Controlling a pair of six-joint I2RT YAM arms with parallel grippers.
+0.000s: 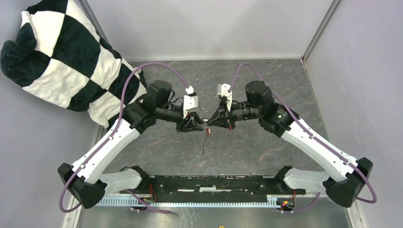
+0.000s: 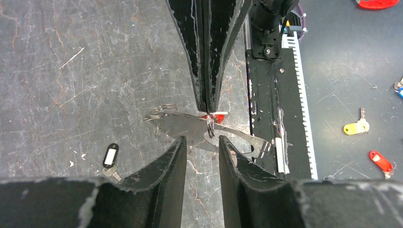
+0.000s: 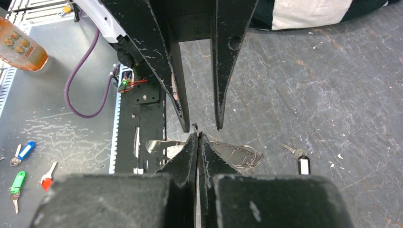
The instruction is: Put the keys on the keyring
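Silvery keyring (image 2: 180, 124) sits just below the right end effector (image 2: 207, 108), which is pinched shut on the red-tagged key (image 2: 216, 115), apparently for threading. The left end effector (image 2: 202, 140) stands partly open and empty, and the black-tagged key (image 2: 110, 156) waits on the worktop (image 2: 71, 71).

The right fingers (image 2: 190, 52) hide most of the red-tagged key (image 2: 219, 114).

Silvery keyring (image 2: 180, 126), red key tag (image 2: 219, 114)
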